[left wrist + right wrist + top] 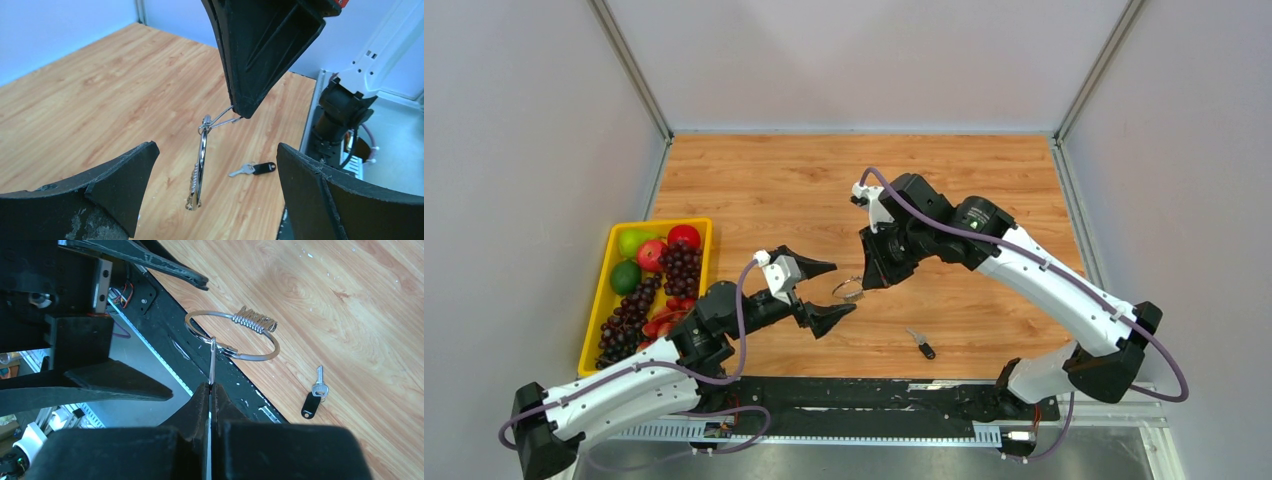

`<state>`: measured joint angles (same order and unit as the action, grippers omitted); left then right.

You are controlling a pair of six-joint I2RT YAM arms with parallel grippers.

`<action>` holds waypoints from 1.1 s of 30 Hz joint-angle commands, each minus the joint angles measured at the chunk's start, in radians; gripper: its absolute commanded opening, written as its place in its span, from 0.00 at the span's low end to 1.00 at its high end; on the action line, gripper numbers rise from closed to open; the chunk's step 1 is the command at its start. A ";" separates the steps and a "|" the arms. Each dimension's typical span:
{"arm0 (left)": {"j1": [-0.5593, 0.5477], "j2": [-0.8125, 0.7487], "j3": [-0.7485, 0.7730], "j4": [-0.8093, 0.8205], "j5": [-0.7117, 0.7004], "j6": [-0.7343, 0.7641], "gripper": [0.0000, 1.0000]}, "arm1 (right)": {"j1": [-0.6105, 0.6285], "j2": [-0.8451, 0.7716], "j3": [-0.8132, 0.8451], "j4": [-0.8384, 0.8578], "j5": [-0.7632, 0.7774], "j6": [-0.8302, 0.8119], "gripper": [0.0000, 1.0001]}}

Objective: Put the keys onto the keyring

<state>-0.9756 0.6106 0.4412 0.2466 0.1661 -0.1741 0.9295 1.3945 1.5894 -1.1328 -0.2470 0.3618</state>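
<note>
The table carries only one thing of the task, and the rest I hold in the air. My right pincer is pressed together on a thin wire clasp, and from this clasp the keyring hangs free above the table, near the middle of its near half. My left pincer is apart. Its two fingers stand one on each side of the ring and do not touch it.

I judge that the step in hand is passing the ring from my right pincer to my left. The black-headed key is not yet on it. It lies flat on the table, at about 4 o'clock from the ring in the top view and well apart from it. A tight row of small silver pieces sits already on the wire; I cannot tell each one.

The next move calls, I think, for my left pincer to close on the ring. The ring is thin, so the pinch must be exact.

In the left wrist view the ring is almost edge-on and upright, with its long axis from 12 to 6 o'clock. In the top view the key's long axis runs from 10 to 4 o'clock, blade towards 10 and black head towards 4.
</note>
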 commanded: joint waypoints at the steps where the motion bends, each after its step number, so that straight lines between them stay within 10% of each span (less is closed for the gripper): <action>1: -0.003 0.028 -0.055 0.226 -0.021 0.118 1.00 | 0.008 0.032 0.088 -0.057 -0.027 0.030 0.00; 22: -0.011 0.137 -0.164 0.523 0.036 0.296 0.89 | 0.010 0.094 0.170 -0.128 -0.087 0.035 0.00; 33: -0.033 0.163 -0.159 0.521 0.085 0.334 0.65 | 0.015 0.126 0.219 -0.147 -0.092 0.042 0.00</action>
<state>-0.9997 0.7647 0.2813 0.7261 0.2089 0.1299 0.9360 1.5169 1.7443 -1.2606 -0.3248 0.3706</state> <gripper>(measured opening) 0.683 0.008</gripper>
